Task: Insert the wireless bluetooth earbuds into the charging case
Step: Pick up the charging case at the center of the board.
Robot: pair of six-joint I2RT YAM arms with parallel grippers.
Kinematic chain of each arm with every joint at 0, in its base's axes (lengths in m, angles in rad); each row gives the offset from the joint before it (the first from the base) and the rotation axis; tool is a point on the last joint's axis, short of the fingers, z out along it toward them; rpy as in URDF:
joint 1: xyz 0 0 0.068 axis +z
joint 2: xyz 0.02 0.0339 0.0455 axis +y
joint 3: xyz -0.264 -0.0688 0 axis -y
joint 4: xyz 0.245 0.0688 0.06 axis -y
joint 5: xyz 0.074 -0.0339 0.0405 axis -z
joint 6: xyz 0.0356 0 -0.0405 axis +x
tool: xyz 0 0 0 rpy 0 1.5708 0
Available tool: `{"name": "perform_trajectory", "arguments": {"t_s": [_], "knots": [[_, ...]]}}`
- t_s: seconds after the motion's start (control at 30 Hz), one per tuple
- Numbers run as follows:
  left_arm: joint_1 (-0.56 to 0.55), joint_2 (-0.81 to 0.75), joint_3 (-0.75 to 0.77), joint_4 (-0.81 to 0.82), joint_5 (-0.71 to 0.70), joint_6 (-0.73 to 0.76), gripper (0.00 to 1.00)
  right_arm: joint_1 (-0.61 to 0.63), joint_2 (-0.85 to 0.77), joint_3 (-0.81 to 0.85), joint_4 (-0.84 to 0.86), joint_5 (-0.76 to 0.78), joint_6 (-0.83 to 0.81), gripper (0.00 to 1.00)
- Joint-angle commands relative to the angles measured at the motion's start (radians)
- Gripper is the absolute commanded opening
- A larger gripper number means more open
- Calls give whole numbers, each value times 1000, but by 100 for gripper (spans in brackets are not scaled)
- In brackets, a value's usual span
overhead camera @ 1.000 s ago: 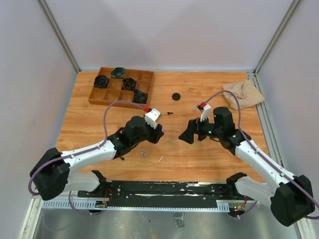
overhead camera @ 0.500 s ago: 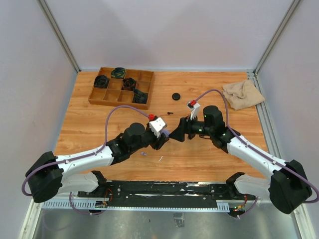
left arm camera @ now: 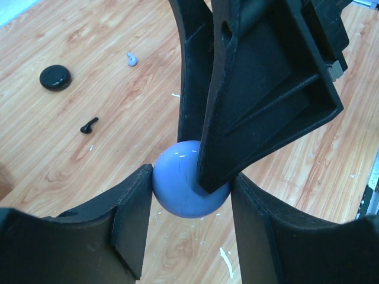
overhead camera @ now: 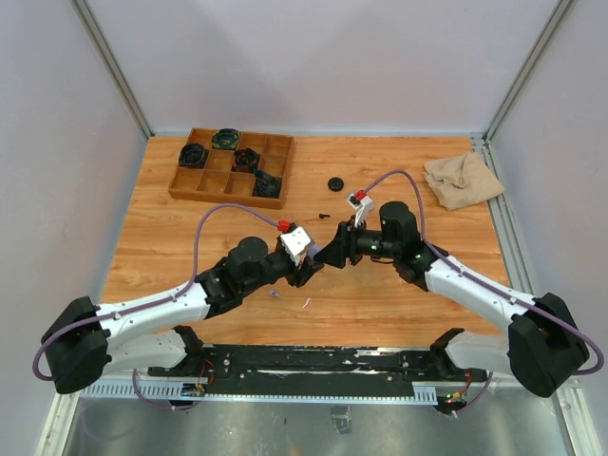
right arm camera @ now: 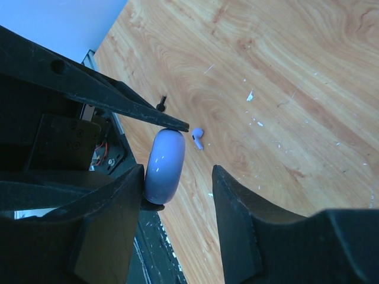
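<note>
Lavender plastic marks the matched pair here. The round lavender charging case [left arm camera: 177, 198] is pinched across its rim by the left gripper [left arm camera: 190, 204] and held above the wooden table [right arm camera: 284, 71]. It is turned edge-on to the right gripper [right arm camera: 177, 177], presumably so that the second arm can take the lid and open it. The right gripper straddles the case with its jaws partly spread: one finger [right arm camera: 112, 207] lies against a flat face and the other stands clear, so no second grip is made yet. One lavender earbud [right arm camera: 198, 138] lies loose on the table below, well apart from the case. A black earbud [left arm camera: 89, 125] rests near a black round case [left arm camera: 55, 77] farther off. No earbud is seated; insertion appears to await opening.
</note>
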Motion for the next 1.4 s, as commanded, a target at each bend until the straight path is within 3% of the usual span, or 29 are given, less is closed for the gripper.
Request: {"name": "perform_trajectory", "arguments": {"t_s": [0.0, 0.23, 0.33, 0.5, 0.63, 0.83, 1.07, 1.37], "knots": [[-10, -17, -8, 55, -4, 18, 32, 29, 26, 42, 15, -50, 10, 49], [-9, -41, -28, 65, -14, 5, 36, 45, 12, 44, -9, -61, -20, 29], [-10, -52, -32, 65, -19, -4, 44, 47, 0, 57, -47, -55, -59, 20], [-10, -91, -31, 41, -33, -38, 63, 47, -38, 89, -150, -18, -174, 16], [-10, -124, -13, -15, -61, -96, 72, 47, -81, 103, -200, 43, -290, 14], [-10, -148, 58, -170, -222, -291, 76, 73, -158, 79, -210, 168, -529, 14], [-8, -185, 161, -367, -317, -605, 83, 198, -220, 23, -162, 338, -868, 10], [53, -233, 199, -511, -241, -891, 84, 364, -207, -26, -81, 513, -1174, 11]]}}
